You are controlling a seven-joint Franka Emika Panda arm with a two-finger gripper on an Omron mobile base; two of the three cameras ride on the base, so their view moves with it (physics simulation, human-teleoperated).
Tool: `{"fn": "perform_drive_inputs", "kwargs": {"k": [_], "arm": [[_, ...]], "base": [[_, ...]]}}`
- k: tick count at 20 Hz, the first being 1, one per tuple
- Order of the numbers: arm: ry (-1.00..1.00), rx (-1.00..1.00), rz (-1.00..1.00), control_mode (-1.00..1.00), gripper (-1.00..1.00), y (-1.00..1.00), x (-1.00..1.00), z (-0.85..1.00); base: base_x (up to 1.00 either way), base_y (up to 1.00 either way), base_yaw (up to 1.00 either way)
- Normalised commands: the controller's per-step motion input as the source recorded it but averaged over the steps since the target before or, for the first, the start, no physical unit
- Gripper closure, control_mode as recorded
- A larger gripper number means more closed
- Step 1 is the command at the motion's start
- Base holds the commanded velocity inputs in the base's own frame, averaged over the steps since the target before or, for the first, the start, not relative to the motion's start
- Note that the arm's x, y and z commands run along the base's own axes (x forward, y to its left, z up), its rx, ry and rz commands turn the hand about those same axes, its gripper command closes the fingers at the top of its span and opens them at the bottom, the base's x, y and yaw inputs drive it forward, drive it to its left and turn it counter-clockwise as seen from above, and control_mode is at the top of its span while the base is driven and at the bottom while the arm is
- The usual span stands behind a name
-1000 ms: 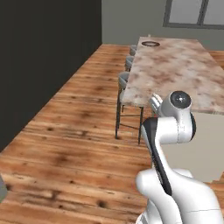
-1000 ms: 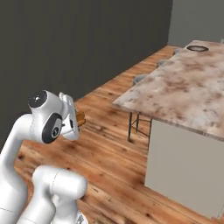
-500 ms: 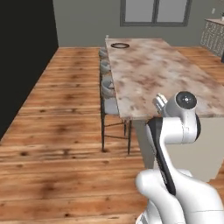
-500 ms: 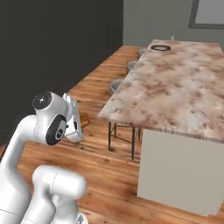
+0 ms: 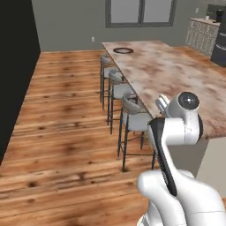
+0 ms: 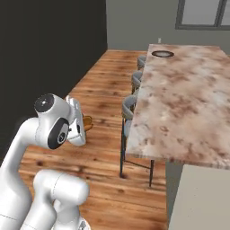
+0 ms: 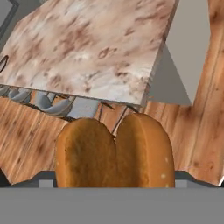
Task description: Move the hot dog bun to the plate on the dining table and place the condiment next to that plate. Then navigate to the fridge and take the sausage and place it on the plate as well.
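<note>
The hot dog bun (image 7: 113,151), tan-orange with a lengthwise split, sits between my gripper's jaws, which are shut on it. From the right base it shows as a small orange piece (image 6: 87,122) at the gripper (image 6: 81,123), held out over the wood floor, left of the dining table (image 6: 188,99). The table's beige marble top (image 5: 176,75) runs away from me, and its near corner (image 7: 87,48) lies ahead of the bun. The plate (image 5: 123,50) with the dark rim (image 6: 162,54) rests at the table's far end.
Three grey stools (image 5: 132,117) stand along the table's left side (image 6: 130,105). A dark wall (image 5: 13,66) bounds the left. Open wood floor (image 5: 66,132) lies between wall and stools. Cream cabinets (image 5: 201,33) stand at the far right.
The whole scene has shifted as the base drove and turned; the table now runs lengthwise ahead and sits closer. The bun stays in the gripper.
</note>
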Motion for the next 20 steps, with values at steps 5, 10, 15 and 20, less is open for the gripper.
{"fn": "perform_drive_inputs", "kwargs": {"k": [5,10,15,20], "arm": [[0.00,0.00,0.00,1.00,1.00,0.00,0.00,0.00],[0.00,0.00,0.00,1.00,1.00,0.00,0.00,0.00],[0.00,0.00,0.00,1.00,1.00,0.00,0.00,0.00],[0.00,0.00,0.00,1.00,1.00,0.00,0.00,0.00]], "base": [[0.91,1.00,-0.34],[0.96,1.00,-0.37],[0.99,1.00,-0.35],[1.00,1.00,-0.35]]}}
